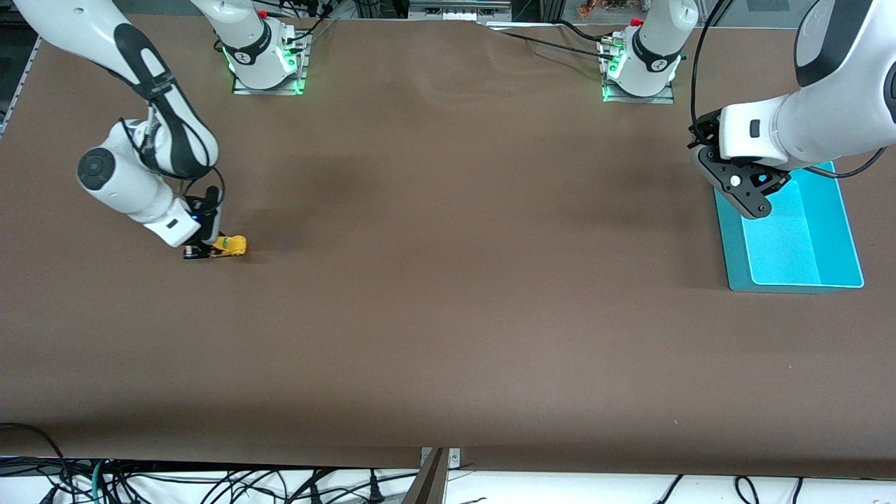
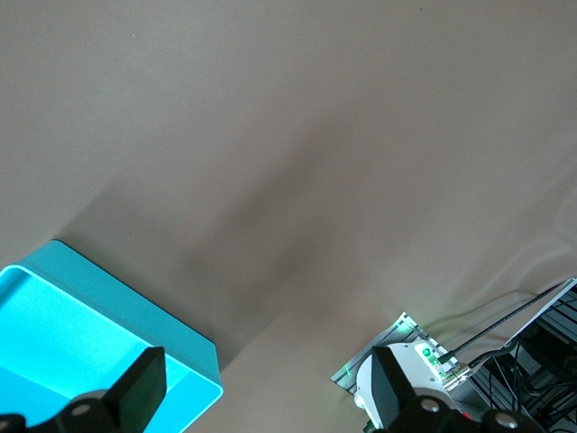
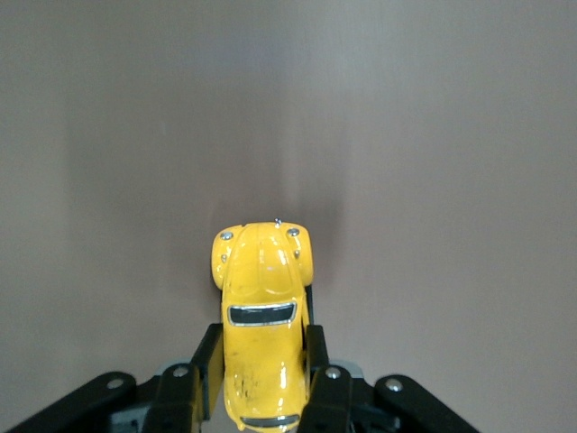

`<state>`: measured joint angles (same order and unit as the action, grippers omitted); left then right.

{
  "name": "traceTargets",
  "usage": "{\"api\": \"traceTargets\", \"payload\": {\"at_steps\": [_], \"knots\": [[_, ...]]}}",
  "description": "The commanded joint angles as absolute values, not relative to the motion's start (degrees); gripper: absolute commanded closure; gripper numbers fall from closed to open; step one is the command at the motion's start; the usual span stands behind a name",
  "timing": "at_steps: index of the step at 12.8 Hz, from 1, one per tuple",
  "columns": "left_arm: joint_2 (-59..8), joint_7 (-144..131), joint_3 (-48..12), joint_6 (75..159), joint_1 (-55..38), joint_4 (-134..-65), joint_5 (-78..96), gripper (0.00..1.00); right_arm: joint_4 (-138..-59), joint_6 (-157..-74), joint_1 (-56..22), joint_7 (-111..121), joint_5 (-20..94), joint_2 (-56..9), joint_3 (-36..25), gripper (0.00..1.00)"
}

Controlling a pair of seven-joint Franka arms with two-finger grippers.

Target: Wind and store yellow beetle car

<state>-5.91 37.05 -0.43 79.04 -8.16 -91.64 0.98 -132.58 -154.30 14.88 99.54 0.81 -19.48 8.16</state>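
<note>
The yellow beetle car [image 1: 229, 246] sits low on the brown table near the right arm's end. My right gripper [image 1: 206, 248] is shut on it. In the right wrist view the car [image 3: 261, 311] lies between the two black fingers [image 3: 203, 365], which press on its rear sides, with its nose pointing away from the wrist. My left gripper [image 1: 752, 196] hovers over the corner of the blue bin [image 1: 798, 238] that lies toward the arm bases. Its jaws stand wide apart and hold nothing. The left arm waits.
The blue bin also shows in the left wrist view [image 2: 99, 338]. It stands at the left arm's end of the table. The two arm bases [image 1: 269, 59] [image 1: 640, 70] stand along the table's top edge. Brown table cloth covers everything between.
</note>
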Motion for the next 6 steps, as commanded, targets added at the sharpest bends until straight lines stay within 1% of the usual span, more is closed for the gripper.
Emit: {"api": "traceTargets", "payload": {"at_steps": [1, 3, 6], "knots": [[-6.50, 41.20, -0.44, 79.19, -8.00, -90.61, 1.67, 0.00, -133.07, -156.36, 18.45, 105.10, -0.09, -24.87, 5.37, 1.00], [-6.59, 44.46, -0.44, 80.59, -7.74, -91.23, 1.67, 0.00, -132.98, -156.36, 20.21, 107.74, 0.17, -25.05, 4.14, 1.00], [-8.16, 45.61, -0.79, 80.51, -7.73, -91.84, 1.41, 0.00, -132.72, -155.92, 20.30, 107.23, 0.26, -24.70, 4.13, 0.99]]}}
